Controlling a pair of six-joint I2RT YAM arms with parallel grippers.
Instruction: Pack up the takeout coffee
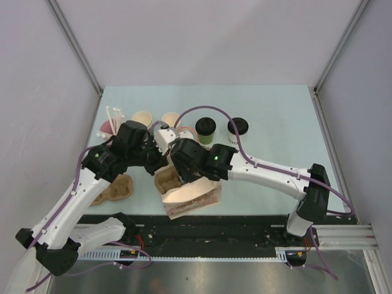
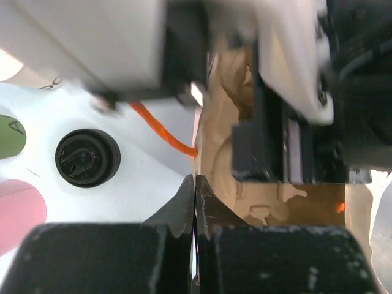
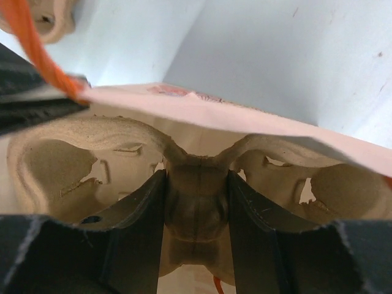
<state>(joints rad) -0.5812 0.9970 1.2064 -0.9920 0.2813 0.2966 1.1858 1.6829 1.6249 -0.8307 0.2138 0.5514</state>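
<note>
Gripping the brown pulp cup carrier (image 3: 67, 159) by its ridge, my right tool (image 3: 196, 177) holds it in the beige paper bag (image 3: 245, 119). My left tool (image 2: 195, 184) pinches the bag's rim, I judge to keep it open. The black-lidded green paper cup (image 1: 205, 128) and white paper cup (image 1: 237, 127) stand at twelve o'clock.

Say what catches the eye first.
Both arms meet over the paper bag at the near edge of the table: the left gripper pinches its rim, the right gripper clamps a pulp cup carrier at its mouth. Behind, a green cup and a white cup stand lidded, side by side.
</note>
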